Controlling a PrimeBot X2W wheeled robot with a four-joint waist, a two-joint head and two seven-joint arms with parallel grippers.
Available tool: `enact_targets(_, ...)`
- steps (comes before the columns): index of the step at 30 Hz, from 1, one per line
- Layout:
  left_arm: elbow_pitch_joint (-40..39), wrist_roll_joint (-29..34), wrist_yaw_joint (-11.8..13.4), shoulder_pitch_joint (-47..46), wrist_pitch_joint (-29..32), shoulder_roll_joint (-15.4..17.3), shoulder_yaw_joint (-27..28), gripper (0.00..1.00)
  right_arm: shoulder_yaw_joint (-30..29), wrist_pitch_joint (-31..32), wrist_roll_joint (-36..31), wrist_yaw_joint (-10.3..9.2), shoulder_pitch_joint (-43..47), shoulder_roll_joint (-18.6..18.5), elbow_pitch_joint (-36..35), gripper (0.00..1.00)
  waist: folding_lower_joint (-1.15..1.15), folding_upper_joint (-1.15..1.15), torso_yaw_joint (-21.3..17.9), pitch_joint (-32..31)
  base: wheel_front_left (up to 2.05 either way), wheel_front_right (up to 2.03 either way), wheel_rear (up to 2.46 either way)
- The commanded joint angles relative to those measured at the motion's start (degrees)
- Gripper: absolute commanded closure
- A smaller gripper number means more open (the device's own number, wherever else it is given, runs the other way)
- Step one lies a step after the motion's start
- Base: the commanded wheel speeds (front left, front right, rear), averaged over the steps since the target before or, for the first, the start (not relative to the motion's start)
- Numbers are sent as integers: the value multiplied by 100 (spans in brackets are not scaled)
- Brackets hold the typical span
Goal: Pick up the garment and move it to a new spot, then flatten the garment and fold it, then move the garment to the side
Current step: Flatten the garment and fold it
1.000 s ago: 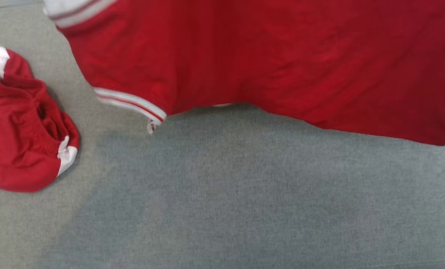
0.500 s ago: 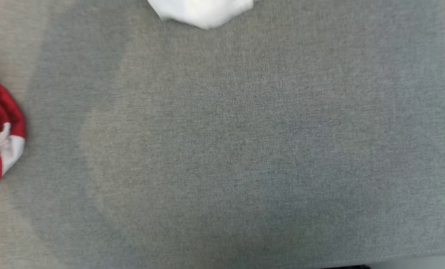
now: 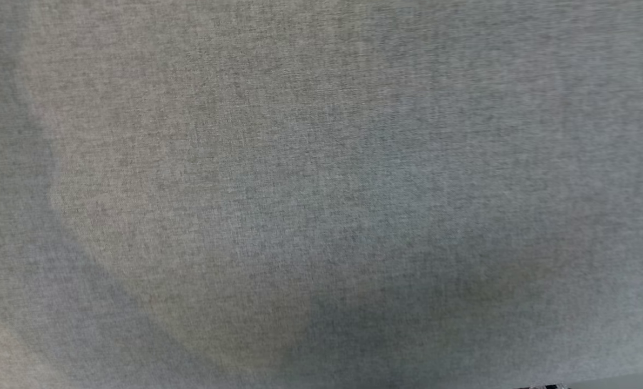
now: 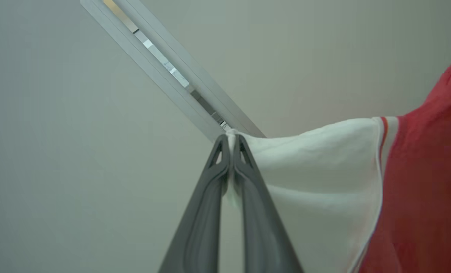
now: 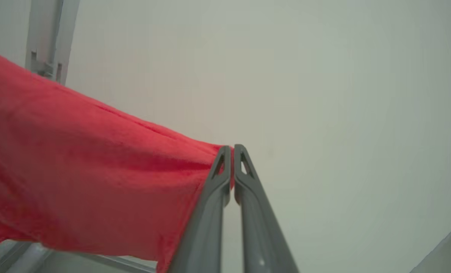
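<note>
The garment (image 4: 418, 182) is red with a white panel and hangs stretched in the air. In the left wrist view my left gripper (image 4: 231, 141) is shut on the tip of its white part, and the cloth runs off to the right. In the right wrist view my right gripper (image 5: 232, 151) is shut on a red edge of the garment (image 5: 77, 167), which spreads out to the left. The head view looks down on the bare grey fabric surface (image 3: 321, 194).
A pale wall lies behind both grippers. A metal rail (image 4: 165, 68) runs diagonally behind the left gripper, and a grey post (image 5: 47, 38) stands at the upper left of the right wrist view. A small black and white bit shows at the surface's near border.
The head camera has swung: the red garment, a crumpled red and white cloth at the left and a white patch at the top have slid out of the picture, leaving grey fabric.
</note>
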Motion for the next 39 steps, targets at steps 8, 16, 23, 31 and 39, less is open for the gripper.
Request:
enact_targets(8,-1833,-260,370,2690,-25,686,319,100,-139,-13,132,-11,1842,146,-537,100,-2,0,356,-381,0,0,0)
enact_targets(16,-3816,-936,998,6020,-28,1294,970,100,-882,-14,94,-11,4149,205,-1571,100,-2,0,374,-1722,0,0,0)
enact_targets(23,-4803,-1694,1280,9011,-31,1020,1543,100,-1090,-15,245,-12,5883,474,-1790,100,-2,0,295,-2722,0,0,0)
enact_targets(31,-4878,-1936,424,11035,-27,419,2033,100,-1251,-15,488,-12,7312,677,-2193,100,-2,0,228,-3429,0,0,0)
enact_targets(39,-4791,-2255,-13,12049,90,448,1946,100,-1555,-15,746,-11,8477,838,-2697,100,-2,0,172,-3771,0,0,0)
